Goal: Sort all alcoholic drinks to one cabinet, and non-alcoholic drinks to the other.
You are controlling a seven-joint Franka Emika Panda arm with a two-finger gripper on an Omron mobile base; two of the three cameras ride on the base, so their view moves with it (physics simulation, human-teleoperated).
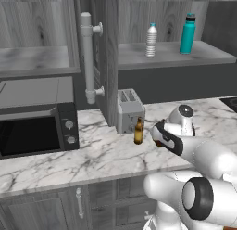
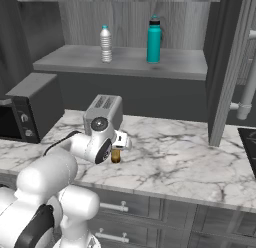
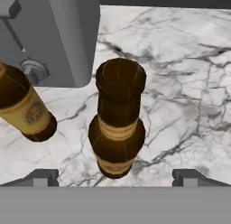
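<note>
Now, scene: a marble counter (image 1: pixel 106 155) with a toaster (image 1: pixel 129 111) at middle frame in the left base view and a microwave (image 1: pixel 37 129) at the left edge.
Target bottle: a brown beer bottle (image 3: pixel 117 117) stands upright at the centre of the hand view, seen from above, its cap toward the camera.
Second bottle: another beer bottle (image 3: pixel 25 108) stands at the left of the hand view, just beside the toaster; in the left base view it is the one standing clear in front of the toaster.
Soft drinks: the water bottle (image 1: pixel 151 40) and the teal flask (image 1: pixel 187 33) stand apart on the open cupboard shelf (image 1: pixel 171 55), upper right of the left base view.
Other cupboard: its shelf (image 1: pixel 32 62) sits at upper left of that view.
Gripper: the gripper (image 3: pixel 115 177) hangs over the centre bottle with its jaws spread wide, one tip at each bottom corner of the hand view, holding nothing.
Handling: likely rigid glass, smooth and slippery, fairly heavy for its size, top-heavy on a narrow base, so a nudge could tip it.
Where to hold: probably the straight body at the label, below the shoulder; the tapering neck would let it slide.
Risk: knocking the neighbouring bottle or the toaster.
</note>
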